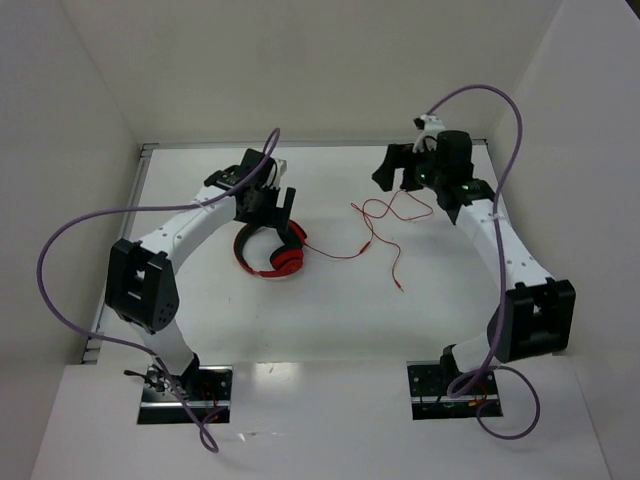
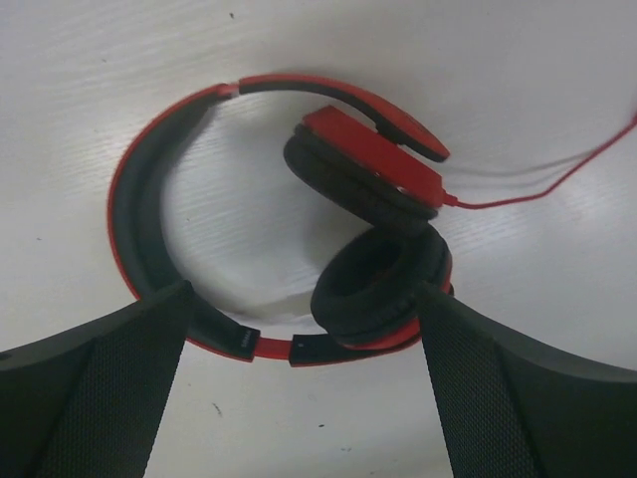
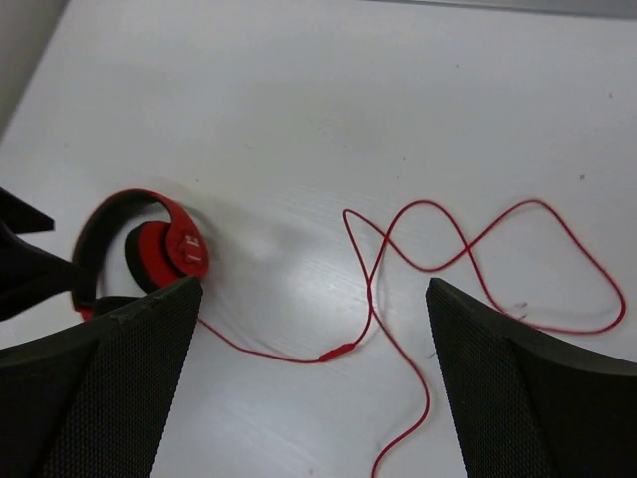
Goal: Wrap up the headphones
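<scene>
From above, your red over-ear headphones with black padding [image 1: 272, 252] lie on the white tabletop [image 1: 330, 320], directly under the left pincer [image 1: 270, 212]. Their thin red cable [image 1: 385, 225] sprawls loose toward the right pincer [image 1: 398, 170].

In the left wrist view, the pincer's spread, empty fingers straddle the black-red headband [image 2: 134, 214] and the lower ear cup [image 2: 378, 284]. Close on the band, not the cushion.

In the right wrist view, the pincer is open and empty above the cable's loops. Come down on a single strand, I'd judge, so that you can wind it cleanly.
</scene>
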Controlling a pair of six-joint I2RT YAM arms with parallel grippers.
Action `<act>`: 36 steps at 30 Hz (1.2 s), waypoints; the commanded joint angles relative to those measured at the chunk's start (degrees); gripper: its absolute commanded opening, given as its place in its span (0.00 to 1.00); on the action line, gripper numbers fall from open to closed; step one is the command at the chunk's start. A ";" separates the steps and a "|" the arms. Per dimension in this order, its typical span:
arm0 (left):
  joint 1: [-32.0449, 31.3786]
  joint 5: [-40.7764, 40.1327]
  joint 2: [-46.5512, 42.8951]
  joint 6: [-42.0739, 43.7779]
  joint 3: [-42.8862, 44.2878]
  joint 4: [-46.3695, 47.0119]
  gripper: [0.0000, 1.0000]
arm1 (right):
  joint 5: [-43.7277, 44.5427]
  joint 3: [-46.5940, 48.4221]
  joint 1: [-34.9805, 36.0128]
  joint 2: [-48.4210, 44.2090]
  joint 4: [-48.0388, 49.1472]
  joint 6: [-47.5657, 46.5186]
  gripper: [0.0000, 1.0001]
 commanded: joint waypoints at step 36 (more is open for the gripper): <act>15.07 -4.51 -18.60 -0.66 -18.28 9.61 1.00 | 6.77 30.81 30.65 41.61 1.17 -10.33 1.00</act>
